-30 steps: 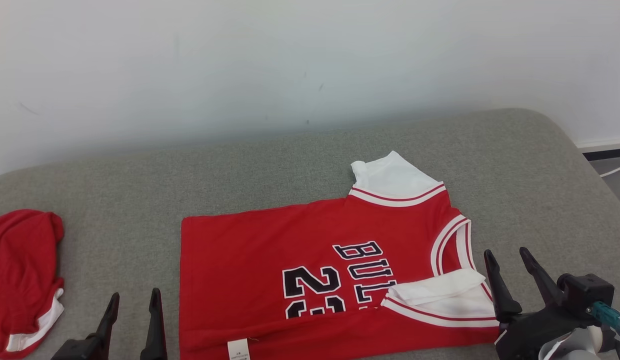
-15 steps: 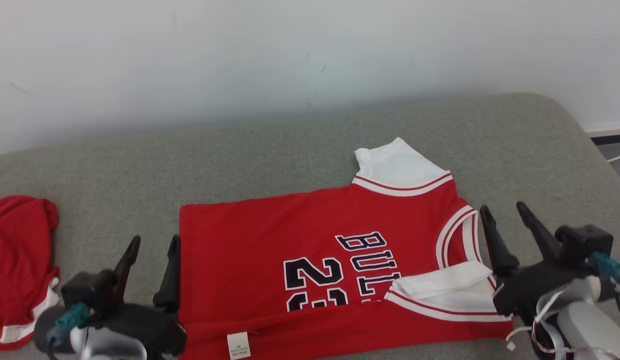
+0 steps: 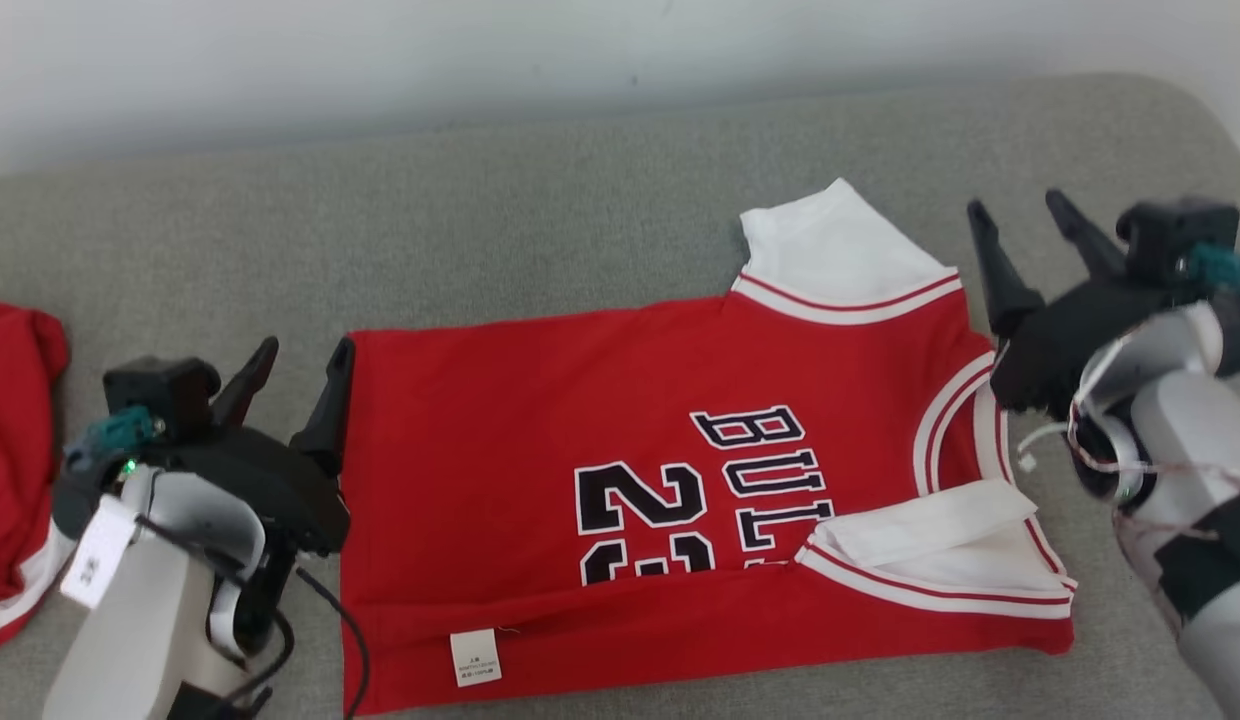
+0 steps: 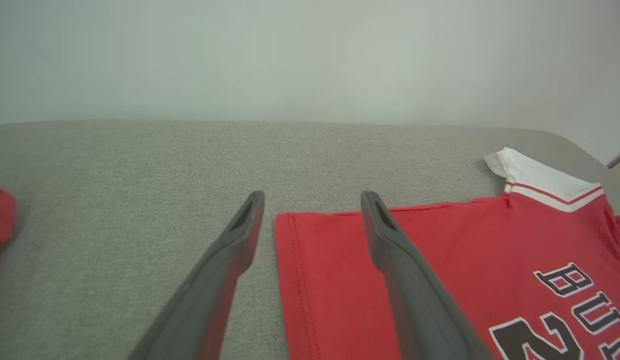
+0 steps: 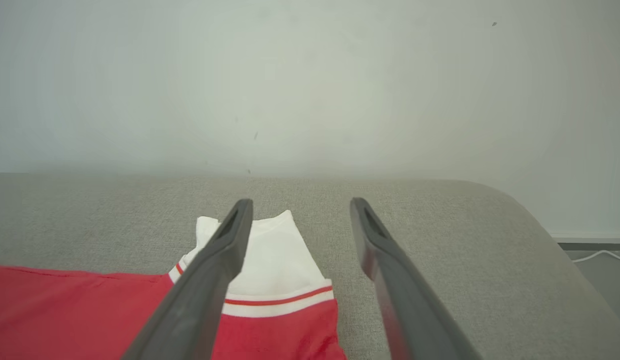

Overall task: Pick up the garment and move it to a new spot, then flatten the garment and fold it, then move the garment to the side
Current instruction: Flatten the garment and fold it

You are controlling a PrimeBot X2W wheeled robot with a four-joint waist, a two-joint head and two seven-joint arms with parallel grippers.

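A red jersey (image 3: 620,480) with white trim and black lettering lies spread flat in the middle of a grey fabric surface (image 3: 540,230), its hem toward the left of the frame and its neck toward the right. One white sleeve (image 3: 840,240) points to the upper right, and the other sleeve (image 3: 930,530) is folded in over the red cloth at the lower right. A small white label (image 3: 475,657) shows near the bottom edge. The left gripper (image 3: 305,350) stands at the lower left with its fingers spread wide and nothing between them. In the left wrist view, the jersey's far hem corner sits in the gap of the left gripper (image 4: 312,196), with one finger over the red cloth; whether it touches cannot be told. The right gripper (image 3: 1015,205), at the upper right, is just as wide apart and holds nothing. In the right wrist view, one finger of the right gripper (image 5: 301,201) crosses the white sleeve. A second red garment (image 3: 15,470) lies bunched at the left edge.
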